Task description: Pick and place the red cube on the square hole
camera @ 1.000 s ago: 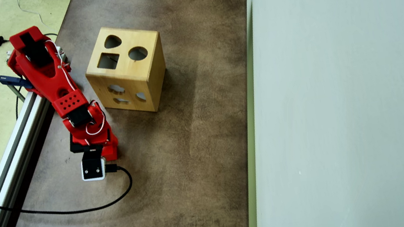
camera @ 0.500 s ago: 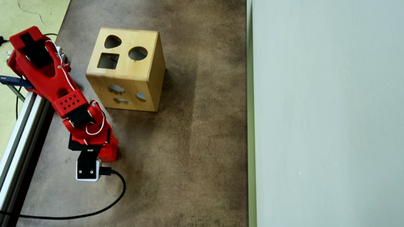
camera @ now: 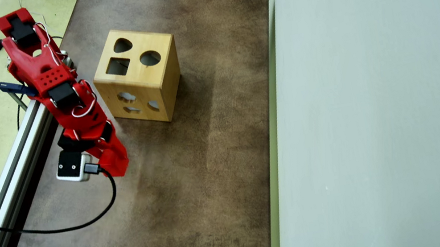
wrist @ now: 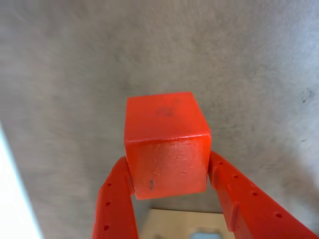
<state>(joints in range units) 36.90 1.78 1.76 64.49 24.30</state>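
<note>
In the wrist view my gripper [wrist: 168, 164] is shut on the red cube [wrist: 167, 144], with a red finger pressed against each side. The cube is held clear of the grey-brown table top. In the overhead view the gripper [camera: 116, 162] hangs over the table's left side, in front of and left of the wooden shape box [camera: 139, 76]; the cube is hidden under the arm there. The square hole [camera: 118, 66] is in the box's top face, beside a round hole and a teardrop-shaped one. A strip of the box [wrist: 174, 221] shows under the cube in the wrist view.
An aluminium rail [camera: 8, 179] runs along the table's left edge. A black cable [camera: 83, 222] loops from the wrist camera over the table. A pale wall [camera: 377, 91] bounds the table's right edge. The box's side face has more shaped holes [camera: 130, 103].
</note>
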